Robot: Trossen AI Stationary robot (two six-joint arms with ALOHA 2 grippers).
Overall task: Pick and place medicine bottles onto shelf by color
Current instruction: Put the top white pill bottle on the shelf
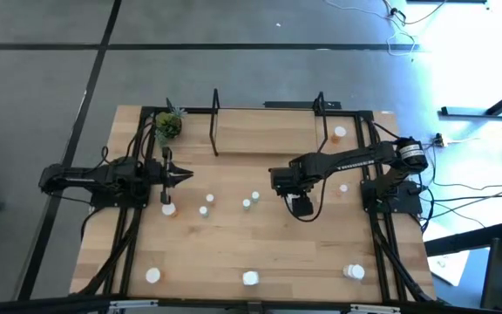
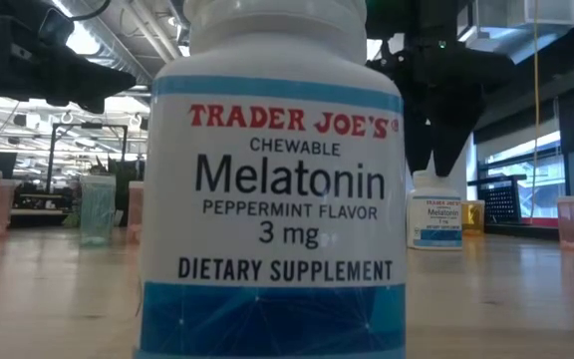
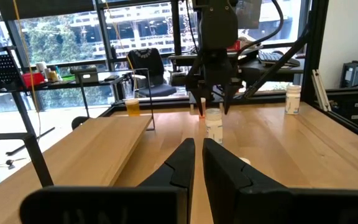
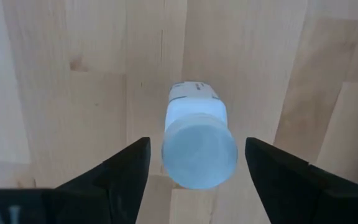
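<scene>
A white medicine bottle (image 4: 199, 149) with a white cap stands upright on the tabletop, right of centre. My right gripper (image 4: 197, 163) points down over it, open, one finger on each side of the cap and touching nothing; it also shows in the left wrist view (image 3: 214, 107). In the high view this gripper (image 1: 300, 206) hides the bottle. My left gripper (image 3: 197, 155) waits shut at the table's left (image 1: 183, 174). The shelf (image 1: 260, 135) lies along the far edge, with an orange bottle (image 3: 132, 107) on the table just right of it.
Several small bottles (image 1: 247, 204) stand scattered mid-table, and others stand near the front edge (image 1: 152, 276) (image 1: 354, 272). A large white Melatonin bottle (image 2: 277, 189) stands at the front centre. A potted plant (image 1: 168, 126) sits at the far left.
</scene>
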